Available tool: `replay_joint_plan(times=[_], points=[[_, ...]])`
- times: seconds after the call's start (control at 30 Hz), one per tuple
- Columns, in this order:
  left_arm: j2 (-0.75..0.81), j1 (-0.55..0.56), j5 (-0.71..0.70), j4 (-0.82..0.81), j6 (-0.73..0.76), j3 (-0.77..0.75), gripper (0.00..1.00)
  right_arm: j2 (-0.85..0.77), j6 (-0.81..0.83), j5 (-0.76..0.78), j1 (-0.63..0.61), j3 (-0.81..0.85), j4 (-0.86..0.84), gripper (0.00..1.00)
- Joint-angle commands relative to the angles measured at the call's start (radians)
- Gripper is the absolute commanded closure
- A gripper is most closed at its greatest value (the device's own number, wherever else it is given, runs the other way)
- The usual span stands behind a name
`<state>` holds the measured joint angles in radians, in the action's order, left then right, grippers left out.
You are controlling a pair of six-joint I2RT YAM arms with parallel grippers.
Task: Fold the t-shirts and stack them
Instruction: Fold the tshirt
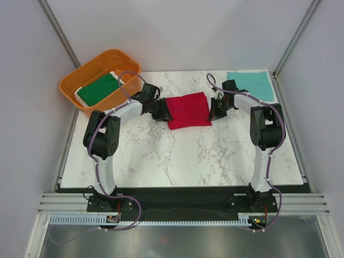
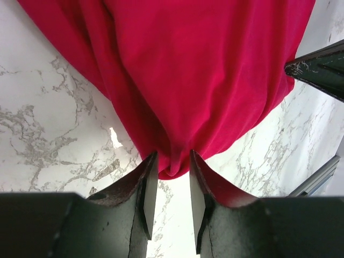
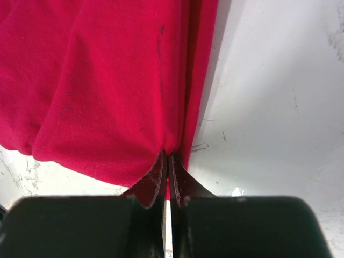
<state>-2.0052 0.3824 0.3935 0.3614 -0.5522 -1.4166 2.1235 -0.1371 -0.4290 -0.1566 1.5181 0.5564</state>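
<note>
POSITION | your red t-shirt (image 1: 188,109) lies straight ahead of each gripper, spanning between them above the desk (image 1: 177,156) | left gripper (image 2: 171,177) closing on a bunched fold; right gripper (image 3: 168,161) clamped tight on the opposite edge | both arms equally near

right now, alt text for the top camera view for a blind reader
A red t-shirt at the middle of a marble table is held by the right gripper at its right edge, with the left gripper closing at its left. A folded teal t-shirt lies at the far right corner; a green t-shirt sits in an orange tub at far left.
</note>
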Motion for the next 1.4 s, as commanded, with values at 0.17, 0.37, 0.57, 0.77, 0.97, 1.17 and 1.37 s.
replay_joint_plan(times=[0.17, 0.37, 0.57, 0.77, 0.97, 1.17, 1.37], points=[[-0.046, 0.01, -0.002, -0.047, -0.038, -0.015, 0.67, -0.022, -0.004, 0.016, 0.0, -0.038, -0.018, 0.95], [-0.038, 0.012, -0.013, -0.047, -0.041, -0.012, 0.84, -0.027, -0.009, 0.048, 0.002, -0.044, -0.016, 1.0], [-0.004, -0.002, -0.036, -0.045, -0.045, 0.007, 0.98, -0.046, -0.018, 0.059, 0.034, -0.076, -0.015, 1.0], [0.003, -0.01, -0.036, -0.045, -0.045, 0.011, 0.98, -0.066, -0.019, 0.067, 0.034, -0.098, -0.013, 1.0], [0.034, -0.027, -0.082, 0.021, -0.025, 0.007, 0.98, -0.073, -0.01, 0.091, 0.038, -0.11, -0.001, 1.0], [0.019, -0.034, -0.047, 0.056, -0.005, -0.03, 0.98, -0.088, -0.006, 0.087, 0.043, -0.113, 0.002, 1.0], [-0.012, -0.034, -0.021, 0.094, 0.038, -0.065, 0.98, -0.106, -0.007, 0.081, 0.051, -0.121, 0.008, 1.0]])
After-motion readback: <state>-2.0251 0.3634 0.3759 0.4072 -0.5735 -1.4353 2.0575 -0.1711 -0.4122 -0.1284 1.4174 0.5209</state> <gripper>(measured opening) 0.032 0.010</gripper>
